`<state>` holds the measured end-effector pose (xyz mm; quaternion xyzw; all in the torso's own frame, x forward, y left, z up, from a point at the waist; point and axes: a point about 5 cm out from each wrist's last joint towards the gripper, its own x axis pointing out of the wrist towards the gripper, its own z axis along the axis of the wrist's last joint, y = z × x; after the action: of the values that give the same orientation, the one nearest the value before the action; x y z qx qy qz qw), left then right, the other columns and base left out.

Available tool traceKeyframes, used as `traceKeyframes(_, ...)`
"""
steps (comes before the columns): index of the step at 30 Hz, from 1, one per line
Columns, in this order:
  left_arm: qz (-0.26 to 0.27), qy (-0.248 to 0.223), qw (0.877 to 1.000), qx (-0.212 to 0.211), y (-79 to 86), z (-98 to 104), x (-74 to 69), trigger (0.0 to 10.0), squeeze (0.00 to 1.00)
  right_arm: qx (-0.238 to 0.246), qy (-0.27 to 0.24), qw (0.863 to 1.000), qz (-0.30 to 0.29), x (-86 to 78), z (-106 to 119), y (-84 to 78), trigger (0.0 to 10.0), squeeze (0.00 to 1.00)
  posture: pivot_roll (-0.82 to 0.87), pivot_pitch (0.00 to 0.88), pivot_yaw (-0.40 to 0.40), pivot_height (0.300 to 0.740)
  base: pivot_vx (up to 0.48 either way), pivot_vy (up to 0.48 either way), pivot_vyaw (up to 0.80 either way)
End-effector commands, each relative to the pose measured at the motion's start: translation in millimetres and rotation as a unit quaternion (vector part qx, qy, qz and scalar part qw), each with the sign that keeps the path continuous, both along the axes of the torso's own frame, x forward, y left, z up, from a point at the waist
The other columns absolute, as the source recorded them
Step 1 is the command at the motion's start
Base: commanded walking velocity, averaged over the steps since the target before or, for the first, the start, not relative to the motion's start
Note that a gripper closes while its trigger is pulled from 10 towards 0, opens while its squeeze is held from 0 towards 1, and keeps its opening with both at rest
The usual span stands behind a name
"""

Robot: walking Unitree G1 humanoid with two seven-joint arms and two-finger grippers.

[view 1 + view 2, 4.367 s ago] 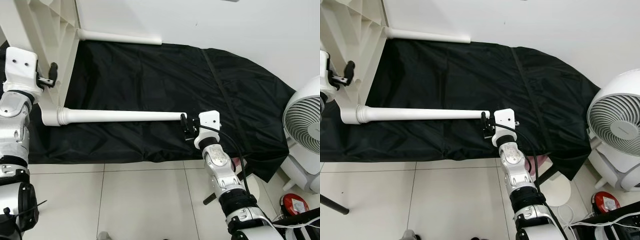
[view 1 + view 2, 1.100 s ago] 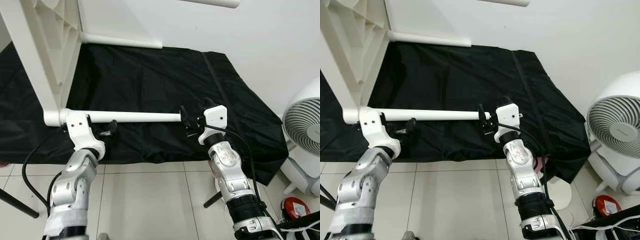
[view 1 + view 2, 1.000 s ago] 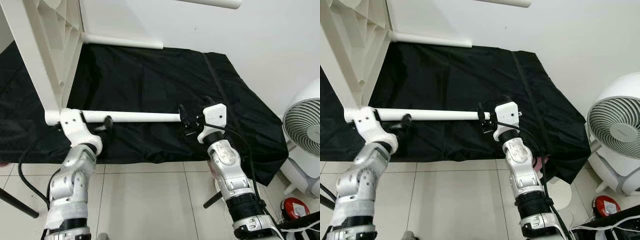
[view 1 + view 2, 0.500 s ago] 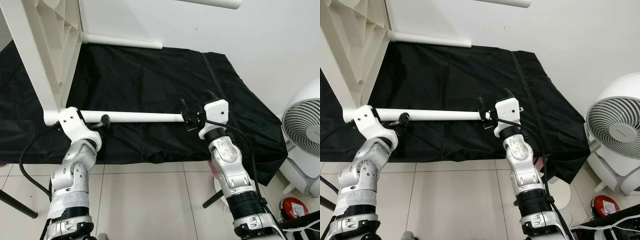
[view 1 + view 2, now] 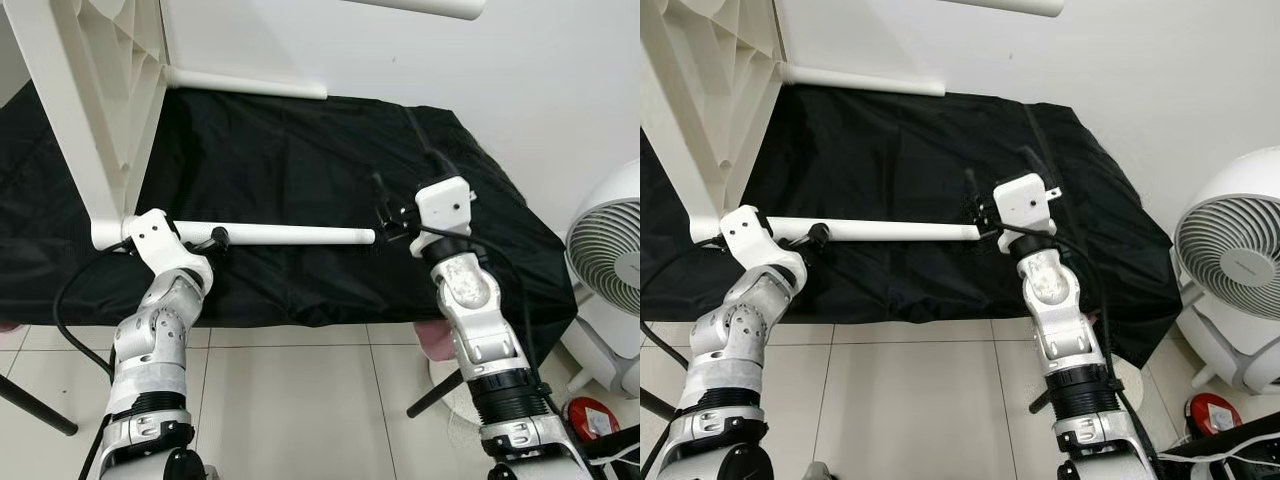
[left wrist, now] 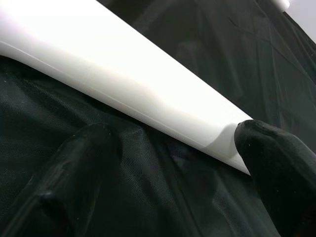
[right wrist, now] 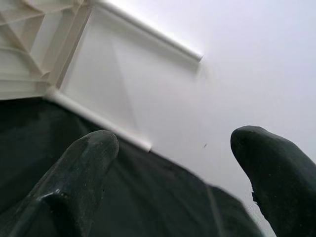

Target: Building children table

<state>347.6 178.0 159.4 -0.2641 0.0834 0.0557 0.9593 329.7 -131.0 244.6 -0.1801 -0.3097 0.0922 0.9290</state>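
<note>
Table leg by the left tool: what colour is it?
Plain white. The leg shows best in the left eye view, lying against the black cloth.

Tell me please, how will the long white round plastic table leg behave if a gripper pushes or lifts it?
The long white round plastic table leg looks straight and unbent, so probably stiff. Its smooth glossy surface may slip between the left gripper's open black fingers. One end meets the white ribbed plastic tabletop, so it would likely pivot there rather than roll on the black cloth.
</note>
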Motion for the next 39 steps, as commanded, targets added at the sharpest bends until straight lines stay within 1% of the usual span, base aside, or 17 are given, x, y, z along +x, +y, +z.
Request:
traceKeyframes(1, -0.005, 0.013, 1.000, -0.007, -3.6, -4.3, 1.6, 10.0, 0.00, -0.001, -0.032, 0.999, -0.015, -0.8, 16.5, -5.6, 10.0, 0.00, 0.09, 0.073, -0.071, 0.740, 0.000, 0.000, 0.00)
traceKeyframes(3, -0.003, 0.013, 1.000, -0.008, -2.8, -4.2, 2.1, 10.0, 0.00, -0.008, -0.062, 0.998, -0.021, -0.6, 29.7, -4.0, 10.0, 0.00, 0.09, 0.063, -0.075, 0.740, 0.000, 0.000, 0.00)
traceKeyframes(6, -0.003, 0.013, 1.000, -0.009, -2.6, -4.5, 2.7, 10.0, 0.00, -0.012, -0.072, 0.997, -0.024, -0.7, 33.7, -3.0, 10.0, 0.00, 0.09, 0.063, -0.075, 0.740, 0.000, 0.000, 0.00)
traceKeyframes(9, -0.002, 0.013, 1.000, -0.011, -2.3, -5.1, 2.4, 10.0, 0.00, -0.018, -0.102, 0.994, -0.018, 1.5, 48.9, 6.3, 10.0, 0.00, 0.10, 0.056, -0.080, 0.740, 0.000, 0.000, 0.00)
traceKeyframes(11, -0.002, 0.014, 1.000, -0.012, -2.2, -5.3, 2.3, 10.0, 0.00, -0.020, -0.106, 0.994, -0.016, 2.0, 50.9, 8.3, 10.0, 0.00, 0.10, 0.056, -0.080, 0.740, 0.000, 0.000, 0.00)
traceKeyframes(12, 0.002, 0.014, 1.000, -0.013, -0.3, -5.3, 1.9, 10.0, 0.00, -0.041, -0.119, 0.992, 0.000, 3.7, 57.7, 18.6, 10.0, 0.00, 0.10, 0.056, -0.080, 0.740, 0.000, 0.000, 0.00)
traceKeyframes(15, 0.004, 0.014, 1.000, -0.013, 0.6, -5.2, 2.0, 10.0, 0.00, -0.052, -0.125, 0.991, 0.007, 4.6, 61.2, 23.4, 10.0, 0.00, 0.10, 0.051, -0.078, 0.740, 0.000, 0.000, 0.00)
traceKeyframes(16, 0.005, 0.013, 1.000, -0.014, 1.4, -4.8, 2.2, 10.0, 0.00, -0.063, -0.135, 0.989, 0.014, 5.8, 66.3, 29.2, 10.0, 0.00, 0.10, 0.051, -0.078, 0.740, 0.000, 0.000, 0.00)
traceKeyframes(18, 0.005, 0.012, 1.000, -0.014, 1.7, -3.9, 2.8, 10.0, 0.00, -0.075, -0.140, 0.987, 0.019, 8.4, 71.2, 34.5, 10.0, 0.00, 0.10, 0.055, -0.077, 0.740, 0.000, 0.000, 0.00)
traceKeyframes(21, 0.005, 0.011, 1.000, -0.014, 1.9, -3.3, 3.4, 10.0, 0.00, -0.082, -0.143, 0.986, 0.021, 10.3, 74.3, 37.7, 10.0, 0.00, 0.10, 0.058, -0.076, 0.740, 0.000, 0.000, 0.00)
traceKeyframes(22, 0.005, 0.010, 1.000, -0.014, 1.9, -2.5, 4.0, 10.0, 0.00, -0.098, -0.150, 0.984, 0.021, 13.1, 78.7, 42.1, 10.0, 0.00, 0.10, 0.060, -0.077, 0.740, 0.000, 0.000, 0.00)
traceKeyframes(23, 0.005, 0.010, 1.000, -0.014, 1.9, -2.5, 4.0, 10.0, 0.00, -0.098, -0.150, 0.984, 0.021, 13.1, 78.7, 42.1, 10.0, 0.00, 0.10, 0.060, -0.077, 0.740, 0.000, 0.000, 0.00)
traceKeyframes(25, 0.005, 0.007, 1.000, -0.014, 1.5, -0.4, 4.7, 10.0, 0.00, -0.136, -0.174, 0.975, 0.013, 19.7, 93.0, 51.8, 10.0, 0.00, 0.10, 0.073, -0.083, 0.740, 0.000, 0.000, 0.00)
traceKeyframes(29, 0.007, 0.006, 1.000, -0.014, 1.7, 0.8, 4.4, 10.0, 0.00, -0.155, -0.190, 0.969, 0.005, 24.3, 101.8, 57.2, 10.0, 0.00, 0.11, 0.079, -0.088, 0.740, 0.000, 0.000, 0.00)
traceKeyframes(32, 0.013, 0.006, 1.000, -0.016, 3.3, -0.1, 2.5, 10.0, 0.00, -0.174, -0.217, 0.961, -0.015, 27.4, 111.1, 62.3, 10.0, 0.00, 0.11, 0.089, -0.099, 0.740, 0.000, 0.000, 0.00)
traceKeyframes(36, 0.016, 0.006, 1.000, -0.018, 4.1, -0.6, 1.7, 10.0, 0.00, -0.183, -0.233, 0.955, -0.022, 28.7, 117.3, 66.8, 10.0, 0.00, 0.11, 0.092, -0.101, 0.740, 0.000, 0.000, 0.00)
traceKeyframes(39, 0.020, 0.005, 1.000, -0.020, 5.4, 0.2, 1.6, 10.0, 0.00, -0.223, -0.246, 0.943, -0.034, 33.5, 129.5, 79.0, 10.0, 0.00, 0.11, 0.099, -0.104, 0.740, 0.000, 0.000, 0.00)
